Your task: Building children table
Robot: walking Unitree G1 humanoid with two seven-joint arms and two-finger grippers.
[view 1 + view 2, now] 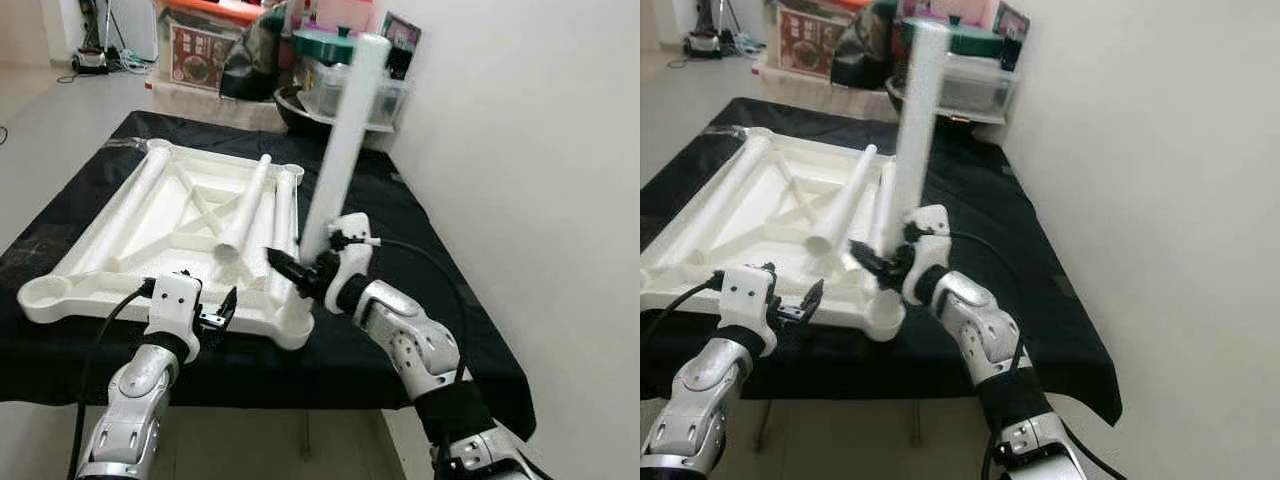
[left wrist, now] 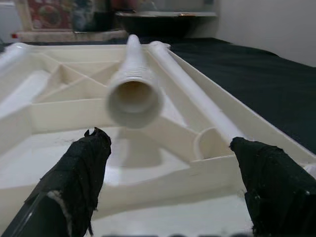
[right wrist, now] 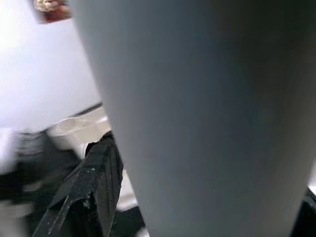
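Observation:
A white plastic tabletop (image 1: 110, 250) lies upside down on a black-clothed table. My right gripper (image 1: 303, 265) is shut on the lower end of a long white leg (image 1: 345, 140) and holds it nearly upright above the tabletop's near right corner socket (image 1: 295, 325). In the right wrist view the leg (image 3: 207, 118) stands close beside one black finger (image 3: 94, 182). My left gripper (image 1: 218, 318) is open at the tabletop's near edge. Its fingers (image 2: 74, 182) point at the open end of a loose leg (image 2: 134, 98) lying inside the frame.
Other loose legs (image 1: 285, 215) (image 1: 135, 200) lie in the tabletop. The black cloth (image 1: 440, 300) hangs over the near edge. Storage bins (image 1: 350, 90) and a dark bowl (image 1: 300, 110) stand behind the table. A white wall (image 1: 530, 180) runs along the right.

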